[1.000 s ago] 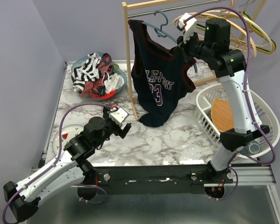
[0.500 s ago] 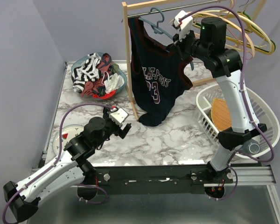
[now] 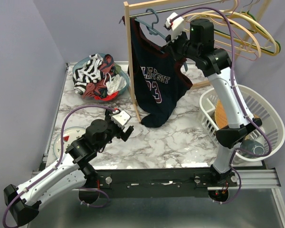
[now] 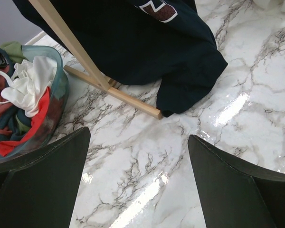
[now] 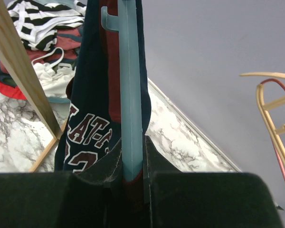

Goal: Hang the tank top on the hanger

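Grey-veined white marble surface (image 3: 180, 137) is set against a plain lilac wall, and a wooden clothes rack (image 3: 131, 61) is stood on it.

The tank top (image 3: 154, 85) is hung from the hanger (image 3: 149, 23) beside the rack's post, with its hem resting on the surface by the rack's foot. The garment appears to be threaded already, though the seating of both shoulders cannot be confirmed. The hanger is held high and tilted, with its hook already over the metal rail (image 3: 190, 7).

The right fingers (image 3: 172, 45) are pressed together on the hanger's lower arm, with jersey cloth caught alongside, as is shown from the right wrist. The left fingers (image 3: 127, 130) are spread wide and kept low over the surface with nothing between them, probably to stay out of the way.

A white laundry basket (image 3: 270, 114) is placed at the right and a teal tub (image 4: 57, 95) of mixed clothes at the left. Beige hangers (image 3: 256, 38) are crowded on the rail. The post and these hangers are judged the likeliest obstructions to sliding the hanger along the rail.
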Robot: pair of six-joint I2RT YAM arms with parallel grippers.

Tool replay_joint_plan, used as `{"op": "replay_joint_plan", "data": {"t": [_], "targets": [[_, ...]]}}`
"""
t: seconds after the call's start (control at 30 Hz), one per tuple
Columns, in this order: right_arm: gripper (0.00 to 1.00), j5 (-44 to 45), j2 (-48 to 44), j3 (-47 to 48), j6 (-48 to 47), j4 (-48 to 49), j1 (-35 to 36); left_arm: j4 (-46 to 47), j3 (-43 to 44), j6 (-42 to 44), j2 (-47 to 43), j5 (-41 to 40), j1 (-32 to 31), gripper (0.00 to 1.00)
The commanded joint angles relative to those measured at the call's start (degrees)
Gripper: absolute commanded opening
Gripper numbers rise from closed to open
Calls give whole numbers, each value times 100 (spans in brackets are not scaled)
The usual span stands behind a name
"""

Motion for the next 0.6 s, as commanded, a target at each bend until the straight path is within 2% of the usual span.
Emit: {"op": "replay_joint_plan", "data": {"t": [0.0,0.2,0.23,0.3,0.37,0.47,0.57], "targets": [[6,-141,-13,117,-23,394,211,180,-70,-34,-52,-109,16,99],[30,-344,-197,-146,-199,263,247,224,-61,-78,-43,41,25,99],[41,-353,-302,-181,-234,254,247,216,-52,-87,-35,58,16,99],[49,-336,-417,-295,-278,218,247,207,-43,-122,-17,76,25,99],[63,-256,-662,-401,-340,218,247,189,1,-183,1,119,25,99],[77,-124,-1101,-673,-436,236,238,154,62,-324,-8,189,16,99],[86,-19,-1453,-1077,-498,236,212,58,211,-517,-8,251,25,99]]}}
